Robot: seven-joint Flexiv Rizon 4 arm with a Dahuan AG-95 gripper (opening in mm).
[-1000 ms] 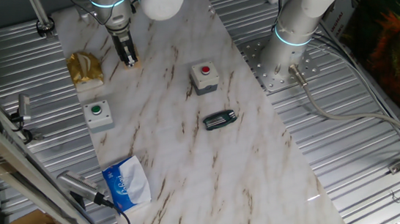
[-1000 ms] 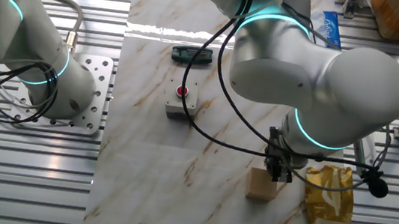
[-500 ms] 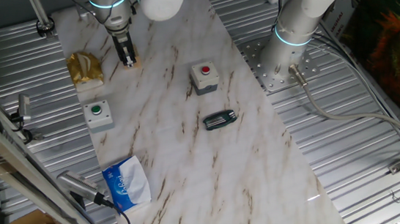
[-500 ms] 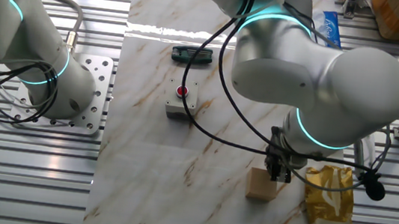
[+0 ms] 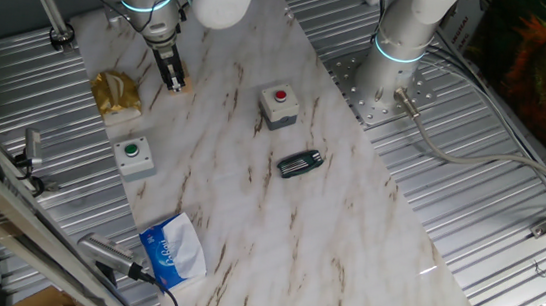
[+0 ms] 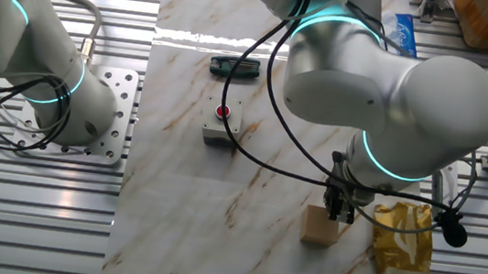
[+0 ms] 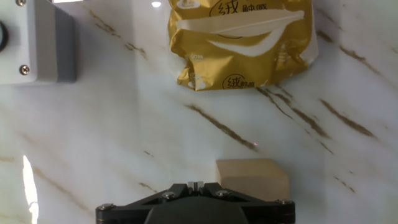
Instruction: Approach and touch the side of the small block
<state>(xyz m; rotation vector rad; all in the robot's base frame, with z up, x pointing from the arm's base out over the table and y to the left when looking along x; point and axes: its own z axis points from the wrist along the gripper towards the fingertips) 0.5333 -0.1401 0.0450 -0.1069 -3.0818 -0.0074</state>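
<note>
- One fixed view looks down from high above the white marble-patterned table [image 5: 276,224].
- The other fixed view faces it, nearer.
- Hand view looks straight down, close; all share the crumpled gold packet [image 5: 116,94] [image 6: 401,239] [image 7: 242,40].

Gripper [image 6: 338,212] fingertips hidden under its own body in the hand view, small block [image 7: 252,178] partly covered there, contact impossible to tell

Two button boxes [image 5: 279,106] [image 5: 134,157]; one block [image 6: 318,227]; one gold packet [image 6: 402,239].
</note>
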